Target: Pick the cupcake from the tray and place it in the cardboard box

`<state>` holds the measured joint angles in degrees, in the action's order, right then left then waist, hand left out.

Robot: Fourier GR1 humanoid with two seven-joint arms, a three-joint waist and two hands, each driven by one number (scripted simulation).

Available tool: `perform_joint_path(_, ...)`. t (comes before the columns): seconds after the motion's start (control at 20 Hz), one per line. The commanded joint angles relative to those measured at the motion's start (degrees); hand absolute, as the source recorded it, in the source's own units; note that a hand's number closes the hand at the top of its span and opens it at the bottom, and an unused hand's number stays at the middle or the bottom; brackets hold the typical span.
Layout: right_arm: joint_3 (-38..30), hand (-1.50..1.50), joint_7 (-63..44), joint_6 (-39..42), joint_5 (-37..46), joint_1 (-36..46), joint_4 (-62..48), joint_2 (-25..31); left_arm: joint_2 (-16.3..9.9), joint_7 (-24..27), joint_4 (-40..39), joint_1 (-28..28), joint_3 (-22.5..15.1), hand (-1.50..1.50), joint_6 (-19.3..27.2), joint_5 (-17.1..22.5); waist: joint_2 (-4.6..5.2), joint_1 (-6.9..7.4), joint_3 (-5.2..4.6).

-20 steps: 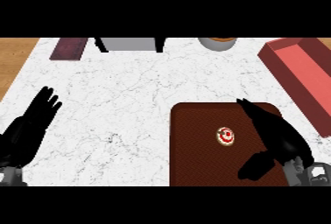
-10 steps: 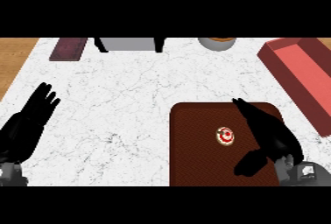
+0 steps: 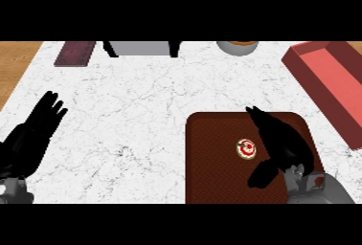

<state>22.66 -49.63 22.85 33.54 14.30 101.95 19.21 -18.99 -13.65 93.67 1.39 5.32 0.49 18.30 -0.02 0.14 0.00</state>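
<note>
A small cupcake point(image 3: 246, 148) with white and red topping sits on the dark brown tray point(image 3: 212, 162) at the lower right. My right hand point(image 3: 280, 143) is open above the tray, fingers straight and pointing up-left, just right of the cupcake, with the thumb below it. The reddish cardboard box point(image 3: 332, 83) lies at the right edge of the counter. My left hand point(image 3: 32, 136) rests open at the left edge, fingers up.
A dark maroon block point(image 3: 75, 52) lies at the back left. A grey object with black legs point(image 3: 141, 47) and a round bowl point(image 3: 237, 46) stand along the back edge. White marble counter point(image 3: 141, 110) spreads between the hands.
My right hand has slid left and slightly forward over the tray, closing in beside the cupcake. The left hand has barely shifted.
</note>
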Motion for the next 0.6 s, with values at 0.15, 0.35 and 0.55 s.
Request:
perform_joint_path(0.15,0.8,-1.5,-1.4,0.6,5.5,-0.4,-3.1,-6.6,2.1,-1.0,1.7,-0.9,0.2,0.0,-0.8,-2.5,-0.02,0.04,0.0)
perform_joint_path(0.35,-4.9,-1.5,3.4,4.1,4.9,0.4,-6.2,-3.2,2.2,-2.6,2.3,-0.3,1.5,0.0,-1.5,-2.2,-0.02,0.02,0.01)
perform_joint_path(0.55,-4.5,-1.5,4.5,4.6,7.2,-1.5,-6.0,-4.0,3.2,-5.7,1.9,4.2,2.2,0.0,0.2,-2.7,-0.01,-0.16,0.01)
